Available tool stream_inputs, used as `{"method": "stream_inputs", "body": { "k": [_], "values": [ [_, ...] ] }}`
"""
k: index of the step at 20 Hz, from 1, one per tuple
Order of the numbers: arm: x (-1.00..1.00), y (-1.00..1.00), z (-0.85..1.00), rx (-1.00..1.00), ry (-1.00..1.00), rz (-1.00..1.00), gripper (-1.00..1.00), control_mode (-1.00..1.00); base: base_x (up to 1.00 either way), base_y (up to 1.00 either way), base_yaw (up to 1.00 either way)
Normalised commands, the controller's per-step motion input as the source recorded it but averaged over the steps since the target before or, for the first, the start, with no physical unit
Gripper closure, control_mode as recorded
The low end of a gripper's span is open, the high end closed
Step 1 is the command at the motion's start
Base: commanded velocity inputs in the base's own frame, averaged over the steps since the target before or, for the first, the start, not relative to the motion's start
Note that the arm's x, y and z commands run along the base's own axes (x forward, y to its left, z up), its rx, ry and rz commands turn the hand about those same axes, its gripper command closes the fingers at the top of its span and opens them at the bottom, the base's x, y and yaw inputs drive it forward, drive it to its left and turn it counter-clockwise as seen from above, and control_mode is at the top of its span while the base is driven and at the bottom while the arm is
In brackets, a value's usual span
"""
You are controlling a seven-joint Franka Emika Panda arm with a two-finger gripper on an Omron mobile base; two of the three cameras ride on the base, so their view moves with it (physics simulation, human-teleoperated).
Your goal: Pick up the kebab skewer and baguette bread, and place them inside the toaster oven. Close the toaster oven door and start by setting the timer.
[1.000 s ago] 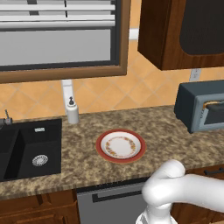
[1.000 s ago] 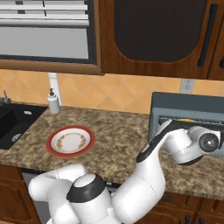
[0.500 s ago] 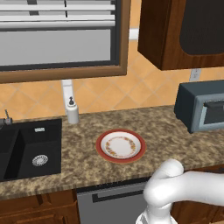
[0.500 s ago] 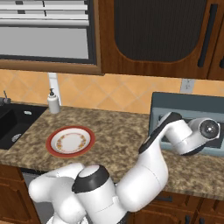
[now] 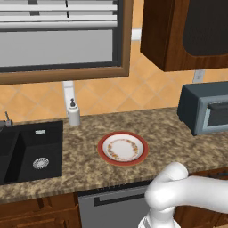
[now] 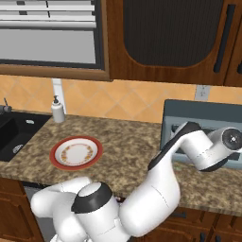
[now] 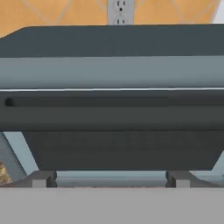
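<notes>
the gripper [image 7: 111, 178] stands wide apart, empty, right up against the toaster oven door [image 7: 113, 131] of the toaster oven [image 5: 205, 111] at the tabletop's [image 5: 89, 156] right end. the door looks nearly shut; pushing off-centre could shove the whole oven back rather than latch it.

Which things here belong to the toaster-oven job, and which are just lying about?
Job: toaster oven, its door, the gripper facing it.
Lying about: plate, soap bottle, sink, wall socket.
</notes>
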Motion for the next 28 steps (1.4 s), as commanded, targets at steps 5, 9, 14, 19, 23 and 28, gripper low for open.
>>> {"method": "stream_inputs", "body": {
  "k": [5,9,14,19,23,28],
  "values": [
    [-0.65,0.14,0.1,0.0,0.01,-0.05,-1.0,-1.0,0.0,0.0,0.0],
    [-0.36,0.86,0.19,-0.02,0.07,-0.02,-1.0,-1.0,0.0,0.0,0.0],
    [-0.4,0.98,0.23,-0.01,0.12,0.0,-1.0,-1.0,0.0,0.0,0.0],
    [-0.34,0.94,0.4,-0.01,0.17,0.0,-1.0,-1.0,0.0,0.0,0.0],
    [-0.44,0.99,0.43,0.0,0.21,0.02,-1.0,-1.0,0.0,0.0,0.0],
    [-0.37,0.83,0.32,0.0,0.21,0.05,-1.0,-1.0,0.0,0.0,0.0]
  ]
}}
